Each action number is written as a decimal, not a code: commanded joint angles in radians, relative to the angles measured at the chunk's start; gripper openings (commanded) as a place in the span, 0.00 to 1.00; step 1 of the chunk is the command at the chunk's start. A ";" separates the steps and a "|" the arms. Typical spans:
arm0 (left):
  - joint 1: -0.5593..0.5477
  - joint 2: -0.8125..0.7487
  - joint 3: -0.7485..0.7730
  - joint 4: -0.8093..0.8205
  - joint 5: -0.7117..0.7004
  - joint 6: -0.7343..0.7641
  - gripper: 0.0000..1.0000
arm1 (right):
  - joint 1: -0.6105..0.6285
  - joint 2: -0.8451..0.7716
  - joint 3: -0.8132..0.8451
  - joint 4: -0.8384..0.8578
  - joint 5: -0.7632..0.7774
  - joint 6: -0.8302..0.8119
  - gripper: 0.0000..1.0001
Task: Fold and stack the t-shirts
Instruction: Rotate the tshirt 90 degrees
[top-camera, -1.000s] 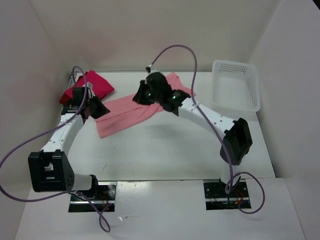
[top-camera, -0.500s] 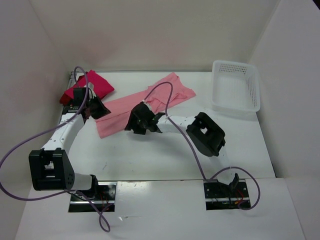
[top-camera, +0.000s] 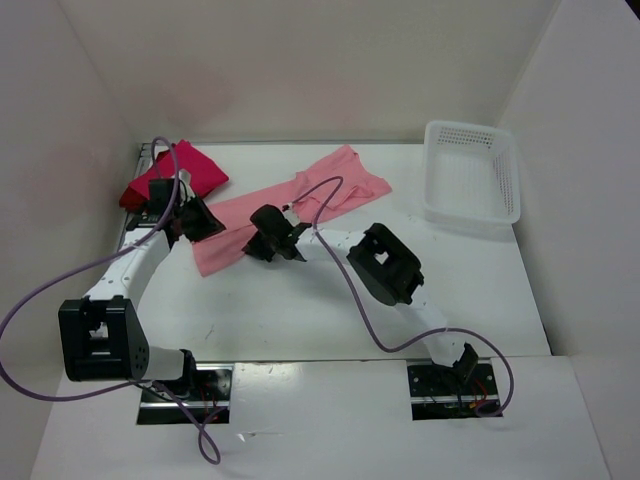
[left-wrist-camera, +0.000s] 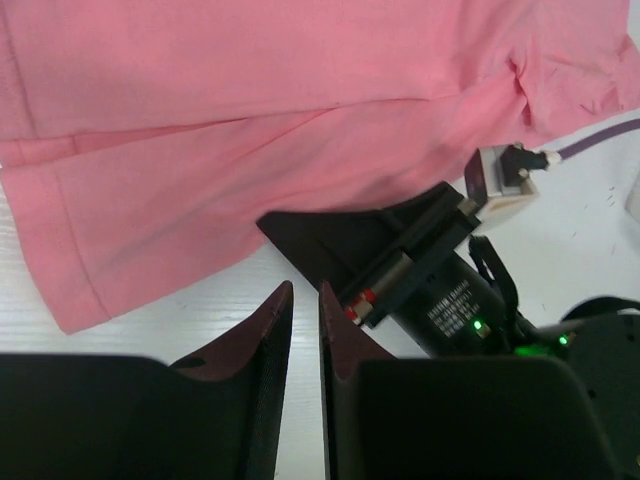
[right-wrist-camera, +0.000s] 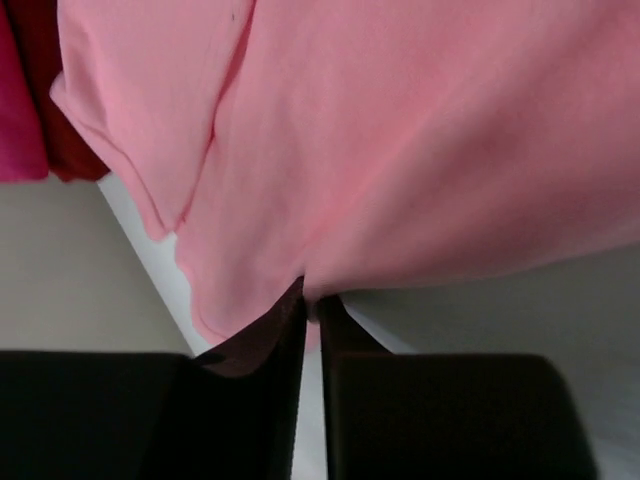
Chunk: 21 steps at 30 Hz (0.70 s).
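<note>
Three shirts are lying on the table (top-camera: 300, 310). The salmon shirt (top-camera: 225, 240) is sprawling flat across the middle of the overhead view, its long axis running from lower left to upper right. The crimson shirt (top-camera: 198, 168) and dark red shirt (top-camera: 133, 192) are bunching together at upper left, just beyond the salmon one's lower-left end.

In the right wrist view, the right jaws are pressing nearly together at the salmon shirt's near long edge. The cloth is puckering to their tips, so they are apparently nipping that edge, roughly a third of the way along from the lower-left end.

The left jaws are hanging over that same end, standing only a thin slit apart and gripping nothing. In the left wrist view the hem is lying just ahead of them, toward the top of the frame.

Judging by this, the left arm (top-camera: 130, 265) is sitting nearer the free hem corner, and a short reach forward would be putting both grips on one edge for a fold across the long axis.
</note>
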<state>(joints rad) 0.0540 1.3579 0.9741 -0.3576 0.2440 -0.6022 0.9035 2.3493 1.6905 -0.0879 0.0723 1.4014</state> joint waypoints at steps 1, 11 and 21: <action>-0.014 -0.025 0.037 0.034 0.024 0.004 0.23 | -0.011 0.073 0.099 -0.110 0.050 0.106 0.11; -0.079 0.058 0.077 0.046 -0.014 0.059 0.32 | -0.029 -0.252 -0.421 0.019 -0.061 -0.157 0.00; -0.239 0.386 0.302 0.106 -0.023 0.087 0.54 | -0.029 -0.703 -0.969 -0.036 -0.236 -0.275 0.07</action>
<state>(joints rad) -0.1490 1.6764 1.2037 -0.3115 0.2253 -0.5480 0.8700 1.7329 0.8143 -0.0158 -0.1417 1.1915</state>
